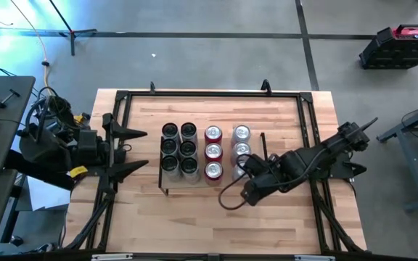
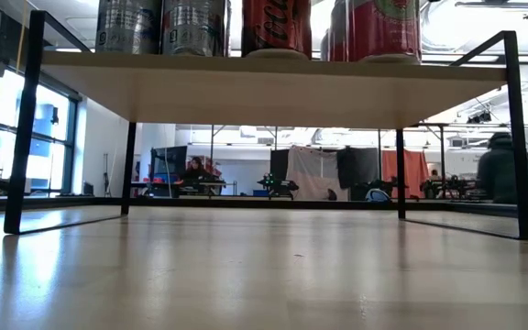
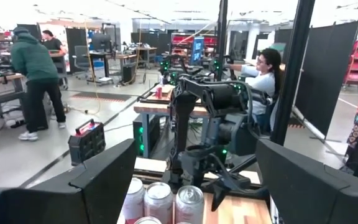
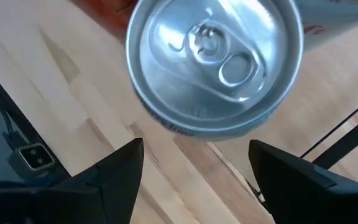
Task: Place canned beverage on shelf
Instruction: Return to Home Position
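The shelf (image 2: 264,87), a light-wood board on black wire end frames, stands mid-table and carries rows of cans: dark ones (image 1: 178,148) at its left, red ones (image 1: 213,151) in the middle, silver ones (image 1: 242,141) at its right. My right gripper (image 1: 247,170) hangs over the shelf's near right corner, pointing steeply down, open. Just beyond its fingertips a silver can (image 4: 215,62) shows top up; the fingers stand short of it, touching nothing. My left gripper (image 1: 144,148) waits level and open at the shelf's left end, facing the cans (image 3: 160,199).
Black rails (image 1: 318,130) frame the wooden tabletop around the shelf. The shelf's thin right end frame (image 1: 262,145) runs close beside my right gripper. Bare tabletop (image 1: 209,225) lies toward the near edge. People and workbenches show in the room beyond.
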